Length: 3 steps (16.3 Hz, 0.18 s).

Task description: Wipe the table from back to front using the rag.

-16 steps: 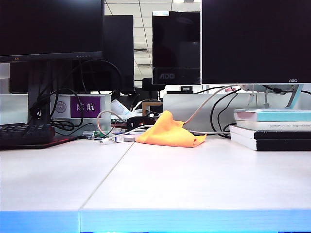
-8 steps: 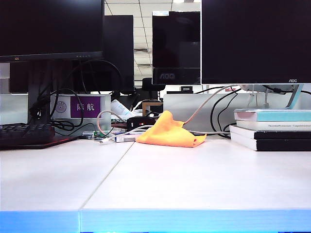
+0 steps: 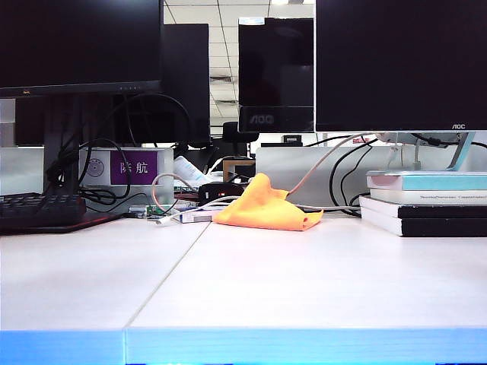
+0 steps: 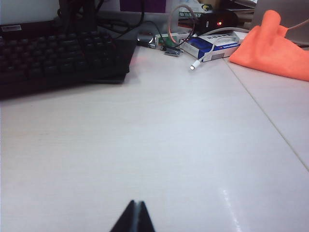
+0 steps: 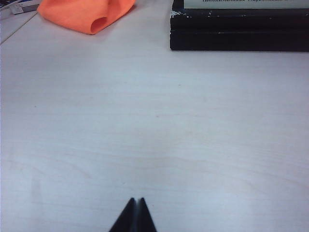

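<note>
"AOC" stands on the far middle monitor [image 3: 275, 74] and the right monitor [image 3: 401, 65]; "际航" on the purple sign [image 3: 134, 166], far left.

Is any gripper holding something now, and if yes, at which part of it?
Nothing is held. The left gripper and right gripper are both shut and empty above the bare table. The rag lies untouched at the back.

the table [image 3: 304, 281] is matte white with a light blue front edge at the bottom of the exterior frame. the rag [image 3: 268, 207] is orange. left gripper [image 4: 134, 217] and right gripper [image 5: 134, 215] are black. keyboard [image 4: 58, 58] black; books [image 3: 426, 204] black, white and pale teal.
</note>
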Motion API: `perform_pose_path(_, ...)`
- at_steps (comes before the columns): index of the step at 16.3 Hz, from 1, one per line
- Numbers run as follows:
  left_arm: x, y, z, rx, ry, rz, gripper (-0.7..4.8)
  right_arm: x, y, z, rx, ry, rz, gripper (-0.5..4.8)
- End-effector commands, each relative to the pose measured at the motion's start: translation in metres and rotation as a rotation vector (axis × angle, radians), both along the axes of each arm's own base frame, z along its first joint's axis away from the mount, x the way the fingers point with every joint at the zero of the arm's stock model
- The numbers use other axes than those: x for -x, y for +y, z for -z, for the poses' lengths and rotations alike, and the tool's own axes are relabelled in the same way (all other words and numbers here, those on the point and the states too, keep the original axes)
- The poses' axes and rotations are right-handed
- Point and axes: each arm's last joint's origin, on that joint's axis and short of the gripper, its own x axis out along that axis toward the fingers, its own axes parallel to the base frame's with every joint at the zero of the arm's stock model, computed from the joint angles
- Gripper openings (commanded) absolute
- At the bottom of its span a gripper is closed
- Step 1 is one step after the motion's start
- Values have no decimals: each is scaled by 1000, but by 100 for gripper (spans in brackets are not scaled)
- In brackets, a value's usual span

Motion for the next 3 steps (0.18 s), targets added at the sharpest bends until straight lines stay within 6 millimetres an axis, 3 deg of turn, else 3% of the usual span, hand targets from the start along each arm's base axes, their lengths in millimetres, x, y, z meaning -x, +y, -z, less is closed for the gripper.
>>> perform_pose_path(1,0,0,3,0,16,4,-5,0,0,1,3,-4,1,0)
perform_pose_path(3,0,0,3,0,16,4,-5,0,0,1,3,-4,1,0)
